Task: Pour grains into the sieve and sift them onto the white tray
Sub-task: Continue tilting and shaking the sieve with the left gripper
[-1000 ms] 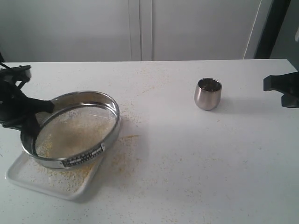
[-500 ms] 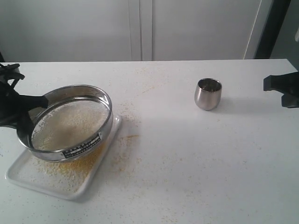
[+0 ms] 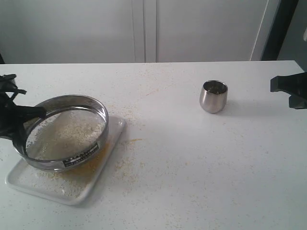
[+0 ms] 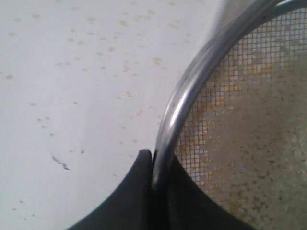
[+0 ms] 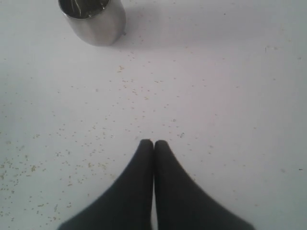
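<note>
Your left fingers point(image 4: 146, 164) are clamped narrow on the shiny rim of the wide, shallow round steel sieve point(image 3: 64, 133), one finger outside the rim and one inside against the grey wire mesh. A second ago the sieve reached farther out from those fingers and hung past the far edge of the flat glossy white rectangular tray point(image 3: 29, 184); half a second ago it sat higher. Now it has drawn back with the fingers and sits lower, almost wholly above the tray, though you cannot tell from these views whether it touches it. The whitish-beige and yellow grains point(image 3: 76, 128) spread over the mesh ahead of the fingers, and the yellow patch on the tray below the labelled side of the sieve looks fuller than before. Loose grains also dot the white bench point(image 3: 192, 158) beyond the tray. Your right fingers point(image 5: 152, 149) are pressed tip to tip on nothing, unmoved, with the small rounded steel cup point(image 3: 213, 96) standing upright well ahead of them where it stood earlier.
</note>
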`<state>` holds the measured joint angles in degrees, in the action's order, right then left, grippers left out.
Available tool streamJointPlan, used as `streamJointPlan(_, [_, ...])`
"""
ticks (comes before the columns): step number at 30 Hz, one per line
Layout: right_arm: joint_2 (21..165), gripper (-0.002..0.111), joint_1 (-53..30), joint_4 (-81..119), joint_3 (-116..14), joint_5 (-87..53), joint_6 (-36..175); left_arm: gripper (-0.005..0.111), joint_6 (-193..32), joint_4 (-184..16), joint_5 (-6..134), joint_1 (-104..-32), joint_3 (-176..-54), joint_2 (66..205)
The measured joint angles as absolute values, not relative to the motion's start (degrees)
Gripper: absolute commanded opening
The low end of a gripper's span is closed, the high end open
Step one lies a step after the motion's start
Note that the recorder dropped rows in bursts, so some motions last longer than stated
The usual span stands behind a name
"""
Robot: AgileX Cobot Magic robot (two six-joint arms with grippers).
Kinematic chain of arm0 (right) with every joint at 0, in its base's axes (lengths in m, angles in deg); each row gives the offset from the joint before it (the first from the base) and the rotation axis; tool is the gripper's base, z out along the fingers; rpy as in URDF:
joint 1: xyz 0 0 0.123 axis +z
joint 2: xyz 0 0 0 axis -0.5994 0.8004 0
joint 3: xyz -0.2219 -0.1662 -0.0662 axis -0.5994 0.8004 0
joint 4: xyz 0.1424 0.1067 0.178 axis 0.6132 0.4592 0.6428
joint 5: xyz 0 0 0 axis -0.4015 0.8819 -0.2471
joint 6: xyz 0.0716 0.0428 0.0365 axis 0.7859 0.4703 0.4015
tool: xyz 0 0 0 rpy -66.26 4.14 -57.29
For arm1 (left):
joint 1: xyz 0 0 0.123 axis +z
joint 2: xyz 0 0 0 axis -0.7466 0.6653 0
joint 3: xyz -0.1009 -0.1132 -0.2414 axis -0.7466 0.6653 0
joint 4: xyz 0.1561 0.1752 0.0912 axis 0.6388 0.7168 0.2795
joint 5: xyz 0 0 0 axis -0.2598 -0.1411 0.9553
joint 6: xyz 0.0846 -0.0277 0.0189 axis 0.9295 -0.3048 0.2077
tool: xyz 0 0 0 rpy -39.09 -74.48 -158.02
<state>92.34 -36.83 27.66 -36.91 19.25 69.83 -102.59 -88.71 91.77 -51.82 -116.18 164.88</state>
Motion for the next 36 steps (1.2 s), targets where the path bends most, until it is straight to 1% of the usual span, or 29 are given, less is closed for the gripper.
streamJointPlan(3, [92.3, 0.000, -36.8, 27.7, -36.9, 19.3, 69.8, 0.000, -95.2, -87.6, 93.1, -53.0, -116.1, 164.9])
streamJointPlan(7, [92.3, 0.000, -36.8, 27.7, -36.9, 19.1, 69.8, 0.000, -100.1, -88.5, 92.6, -51.5, -115.6, 164.9])
streamJointPlan(9, [92.3, 0.000, -36.8, 27.7, -36.9, 19.1, 69.8, 0.000, -96.3, -89.8, 92.8, -51.5, -115.6, 164.9])
streamJointPlan(13, [92.3, 0.000, -36.8, 27.7, -36.9, 19.1, 69.8, 0.000, -89.1, -92.8, 91.7, -54.1, -114.1, 164.9])
streamJointPlan(19, [92.3, 0.000, -36.8, 27.7, -36.9, 19.1, 69.8, 0.000, -95.5, -94.6, 89.6, -51.0, -113.6, 164.9])
streamJointPlan(22, [92.3, 0.000, -36.8, 27.7, -36.9, 19.1, 69.8, 0.000, -92.7, -96.5, 90.9, -52.6, -113.4, 164.6])
streamJointPlan(25, [92.3, 0.000, -36.8, 27.7, -36.9, 19.1, 69.8, 0.000, -90.0, -96.2, 89.0, -54.3, -113.3, 164.0])
streamJointPlan(29, [92.3, 0.000, -36.8, 27.7, -36.9, 19.1, 69.8, 0.000, -99.1, -95.2, 87.5, -51.7, -113.3, 163.8])
streamJointPlan(31, [92.3, 0.000, -36.8, 27.7, -36.9, 19.1, 69.8, 0.000, -99.8, -94.3, 88.2, -51.5, -113.3, 163.5])
streamJointPlan(34, [92.3, 0.000, -36.8, 27.7, -36.9, 19.1, 69.8, 0.000, -94.7, -92.3, 88.8, -54.7, -113.2, 161.8])
streamJointPlan(36, [92.3, 0.000, -36.8, 27.7, -36.9, 19.1, 69.8, 0.000, -95.2, -90.1, 88.0, -56.3, -113.2, 161.0])
